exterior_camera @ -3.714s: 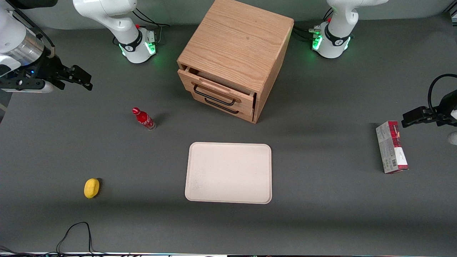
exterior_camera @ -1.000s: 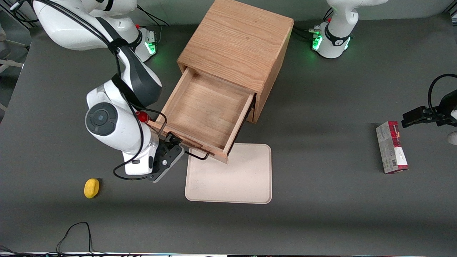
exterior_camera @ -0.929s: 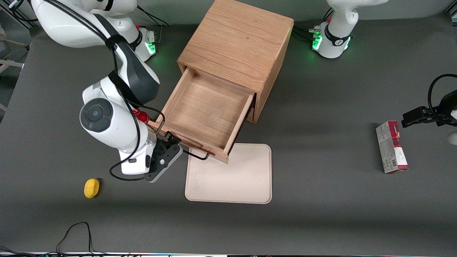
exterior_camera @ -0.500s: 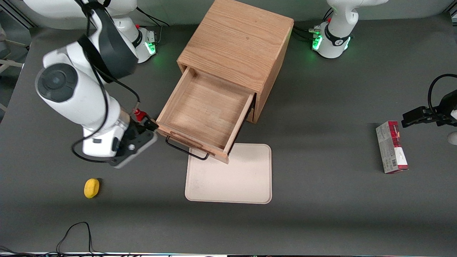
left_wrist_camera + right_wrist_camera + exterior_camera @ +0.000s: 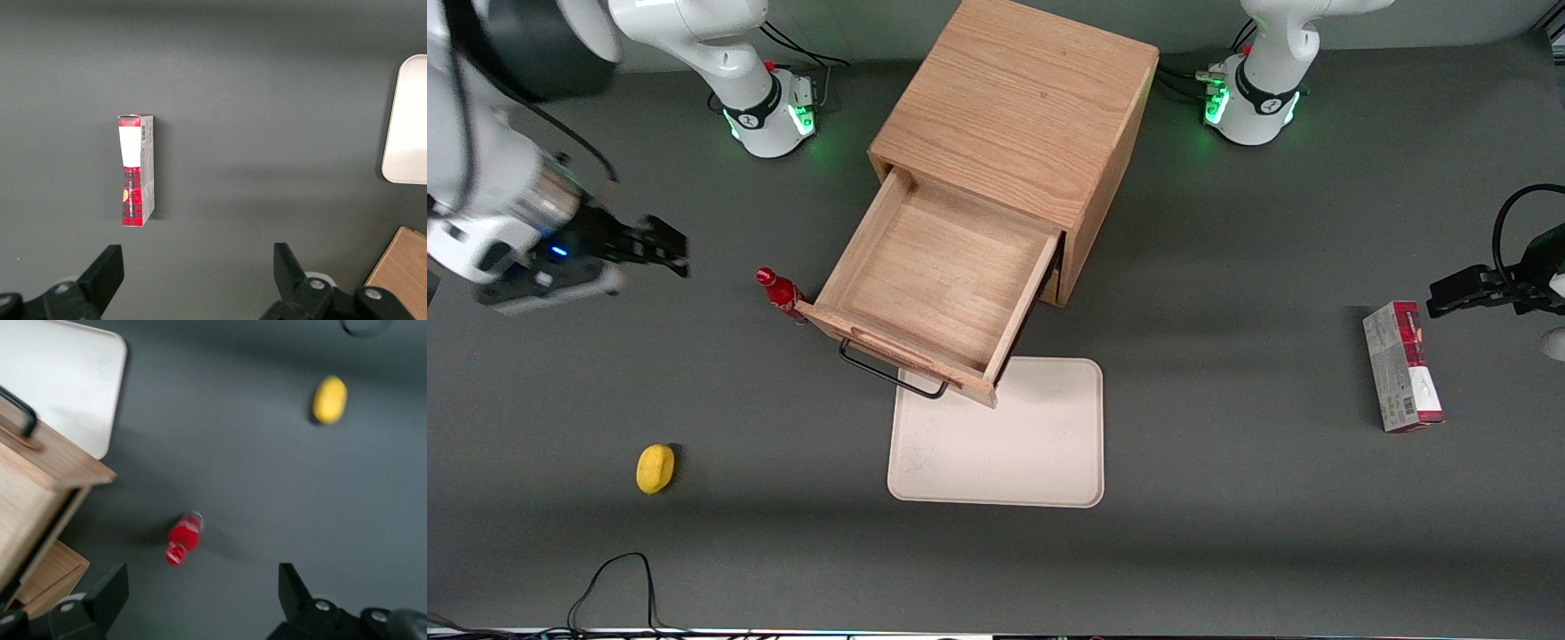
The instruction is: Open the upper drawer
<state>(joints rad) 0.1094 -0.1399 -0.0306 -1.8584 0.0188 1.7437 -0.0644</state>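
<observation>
The upper drawer (image 5: 938, 284) is pulled far out of the oak cabinet (image 5: 1018, 116); it is a wide shallow box, empty inside. Its front, with a wooden strip and a thin black wire handle (image 5: 889, 369), overhangs the cream tray. The drawer also shows in the right wrist view (image 5: 33, 487). My right gripper (image 5: 663, 247) is open and empty, raised above the table toward the working arm's end, well away from the handle. Its fingers (image 5: 110, 590) stand wide apart in the right wrist view.
A small red bottle (image 5: 781, 293) stands right beside the drawer's front corner. A yellow lemon (image 5: 655, 468) lies nearer the front camera. The cream tray (image 5: 1014, 444) lies in front of the cabinet. A red-and-white box (image 5: 1401, 366) lies toward the parked arm's end.
The drawer went from nearly shut to pulled far out. My gripper let go of the handle, then rose and drew back toward the working arm's end of the table.
</observation>
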